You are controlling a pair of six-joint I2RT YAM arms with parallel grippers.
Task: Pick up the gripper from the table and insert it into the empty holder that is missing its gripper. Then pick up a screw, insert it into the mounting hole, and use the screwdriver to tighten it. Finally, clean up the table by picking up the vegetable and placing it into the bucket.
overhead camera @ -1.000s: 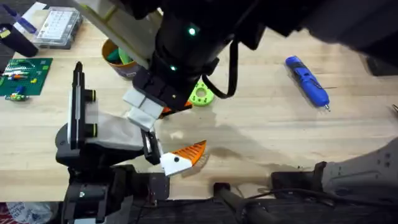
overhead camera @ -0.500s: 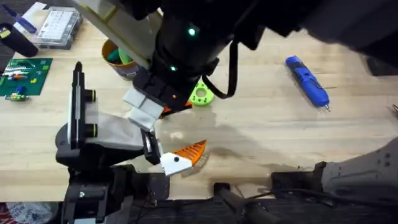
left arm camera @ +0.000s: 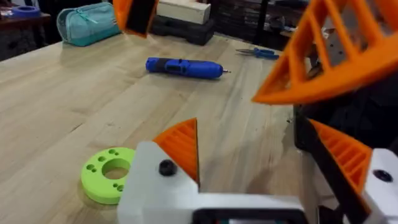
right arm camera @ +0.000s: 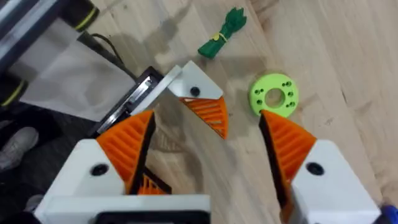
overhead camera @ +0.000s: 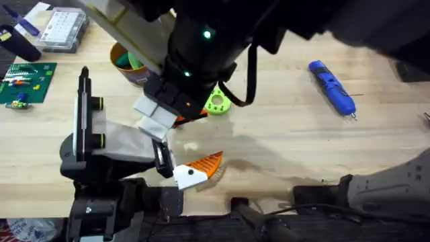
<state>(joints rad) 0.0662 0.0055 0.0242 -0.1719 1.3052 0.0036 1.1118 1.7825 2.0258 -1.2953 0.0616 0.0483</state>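
Nothing has moved since a second ago. Right claw (right arm camera: pixel 205 140) hangs wide open, empty, over the bench (right arm camera: pixel 323 56); its wrist view reveals a green vegetable (right arm camera: pixel 222 33) beyond the gripper (right arm camera: pixel 273 94). Left claw (left arm camera: pixel 273 149) gapes empty.

No legible text, label or number anywhere

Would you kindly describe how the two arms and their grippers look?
Both arms are black; one, close under the overhead camera, shows a green light and a black cable. The right gripper has white jaws with orange ribbed triangular pads and dark screws, and the left gripper has the same.
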